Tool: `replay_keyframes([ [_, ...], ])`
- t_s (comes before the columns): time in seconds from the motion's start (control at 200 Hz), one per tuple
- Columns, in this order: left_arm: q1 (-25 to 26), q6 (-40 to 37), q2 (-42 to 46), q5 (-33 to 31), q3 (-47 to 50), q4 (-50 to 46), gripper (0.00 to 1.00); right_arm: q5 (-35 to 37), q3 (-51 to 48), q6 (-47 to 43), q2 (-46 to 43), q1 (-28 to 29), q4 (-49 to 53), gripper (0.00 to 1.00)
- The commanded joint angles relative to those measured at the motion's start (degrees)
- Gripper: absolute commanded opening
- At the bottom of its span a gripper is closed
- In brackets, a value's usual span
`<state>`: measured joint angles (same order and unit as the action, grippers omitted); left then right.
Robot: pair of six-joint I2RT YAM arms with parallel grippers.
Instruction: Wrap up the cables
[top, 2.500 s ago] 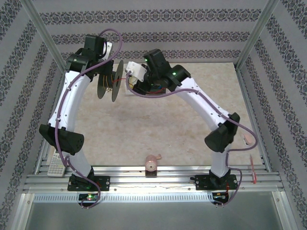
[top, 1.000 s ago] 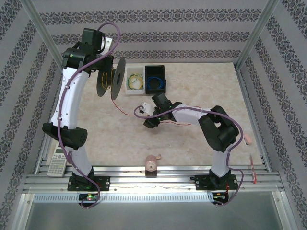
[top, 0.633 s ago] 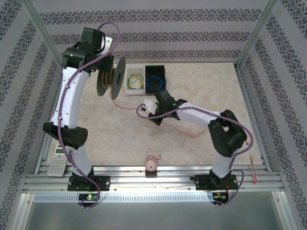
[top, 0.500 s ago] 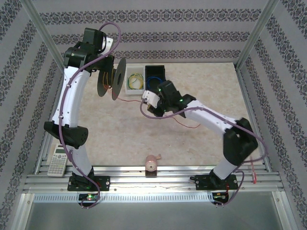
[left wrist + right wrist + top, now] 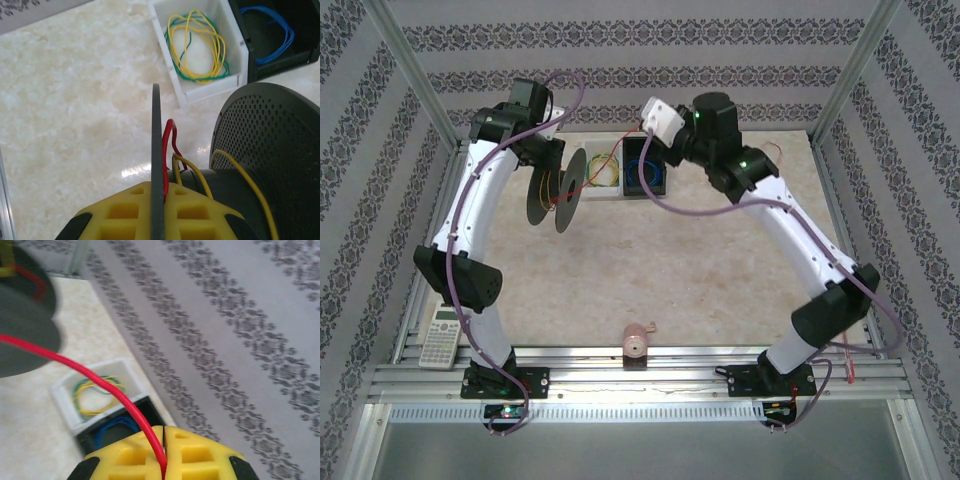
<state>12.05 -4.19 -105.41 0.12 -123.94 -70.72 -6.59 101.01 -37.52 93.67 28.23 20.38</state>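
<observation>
The red wire (image 5: 100, 382) is thin, glossy and bowed. Its long axis slants from the black spool (image 5: 25, 315) at upper left down to bottom centre, where the right gripper (image 5: 164, 452) pinches it between closed yellow fingers. In the left wrist view a short red loop stands on the spool's hub beside yellow turns. There the left gripper (image 5: 157, 215) is clamped on the spool's thin flange. At upper right, a white bin (image 5: 210, 91) holds a yellow-green wire coil (image 5: 218, 50). The black bin (image 5: 282, 65) touching it holds a blue wire coil (image 5: 286, 42).

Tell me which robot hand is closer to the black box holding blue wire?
Right. The right gripper, pinching red wire, hangs over the black box; the left gripper clamps the black spool beyond the white box.
</observation>
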Motion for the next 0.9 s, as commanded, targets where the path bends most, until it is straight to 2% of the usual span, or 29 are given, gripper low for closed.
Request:
replay_keyframes([
  [0.0,0.9,-2.2,7.0,1.7,2.3,2.5,0.0,3.7,7.2,1.4,4.9,-2.2,-2.2,0.0],
  [0.17,1.4,-4.2,10.3,5.2,6.4,1.8,0.0,3.7,22.9,4.2,15.4,-5.4,1.1,0.0],
  [0.445,3.4,-11.4,14.1,17.2,10.2,-2.0,0.0,3.6,53.4,10.2,37.1,-10.0,15.2,0.0],
  [0.53,3.7,-13.2,15.6,20.7,10.5,-2.8,0.0,3.3,59.8,12.2,42.4,-11.3,19.5,0.0],
  [0.6,3.6,-14.0,17.7,23.9,10.6,-1.7,0.0,3.4,58.5,13.4,43.5,-12.1,20.2,0.0],
  [0.719,3.5,-13.3,21.1,27.6,10.0,2.7,0.0,3.9,50.7,14.8,42.5,-12.7,19.7,0.0],
  [0.894,1.5,-10.3,20.4,32.3,3.3,6.8,0.0,4.0,38.1,15.2,39.4,-12.7,18.3,0.0],
])
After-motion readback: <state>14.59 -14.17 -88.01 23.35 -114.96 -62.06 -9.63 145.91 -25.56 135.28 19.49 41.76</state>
